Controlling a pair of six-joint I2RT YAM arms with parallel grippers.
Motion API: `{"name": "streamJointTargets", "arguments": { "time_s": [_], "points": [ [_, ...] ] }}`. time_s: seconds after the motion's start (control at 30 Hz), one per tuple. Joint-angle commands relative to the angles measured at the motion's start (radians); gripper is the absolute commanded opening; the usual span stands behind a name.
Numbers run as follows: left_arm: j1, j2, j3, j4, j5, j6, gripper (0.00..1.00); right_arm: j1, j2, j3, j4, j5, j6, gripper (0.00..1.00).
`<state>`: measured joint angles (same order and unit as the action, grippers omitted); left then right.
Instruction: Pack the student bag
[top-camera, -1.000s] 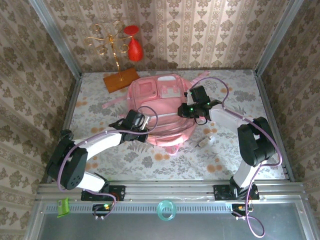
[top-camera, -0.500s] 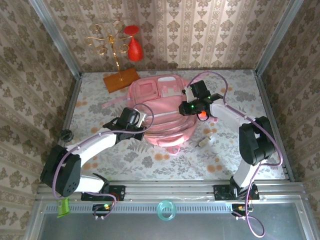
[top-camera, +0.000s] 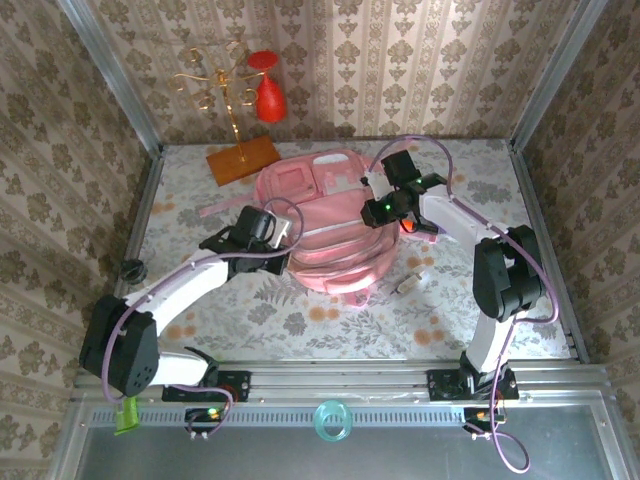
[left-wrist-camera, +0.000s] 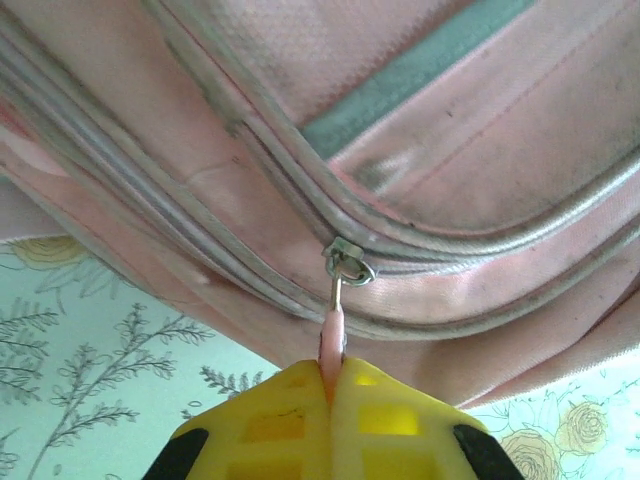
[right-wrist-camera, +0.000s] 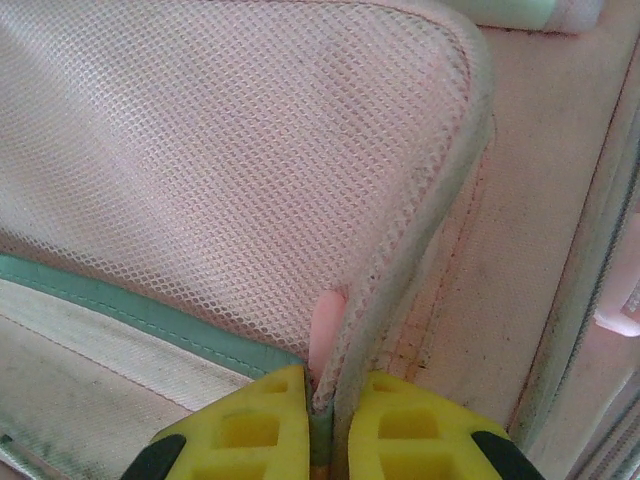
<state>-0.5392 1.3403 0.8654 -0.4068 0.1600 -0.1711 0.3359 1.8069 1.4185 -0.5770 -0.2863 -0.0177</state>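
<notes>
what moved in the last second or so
The left gripper, shut on the zipper pull, slid left along the student bag. The right gripper, pinching the edge of the mesh pocket, shifted toward the far right. Both grips held; the bag roughly kept its place and the gold stand stayed put.

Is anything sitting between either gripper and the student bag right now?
Nothing visible. The left gripper is shut on the zipper pull of the student bag, the right gripper on its mesh pocket edge.
</notes>
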Motion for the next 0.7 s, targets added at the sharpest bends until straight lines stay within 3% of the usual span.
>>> {"name": "streamJointTargets", "arguments": {
  "time_s": [0.0, 0.53, 0.6, 0.67],
  "points": [
    [0.052, 0.05, 0.074, -0.122, -0.033, 0.035, 0.0, -0.037, 0.007, 0.026, -0.067, 0.087, -0.143, 0.0],
    [0.105, 0.236, 0.239, -0.063, -0.055, 0.081, 0.0, -0.039, -0.014, -0.014, -0.024, 0.039, -0.188, 0.0],
    [0.106, 0.203, 0.213, -0.059, -0.073, 0.075, 0.24, -0.045, -0.014, -0.006, -0.018, -0.011, -0.133, 0.0],
    [0.105, 0.139, 0.166, -0.042, -0.101, 0.07, 0.4, -0.054, -0.022, -0.008, 0.006, -0.072, -0.054, 0.0]
  ]
}}
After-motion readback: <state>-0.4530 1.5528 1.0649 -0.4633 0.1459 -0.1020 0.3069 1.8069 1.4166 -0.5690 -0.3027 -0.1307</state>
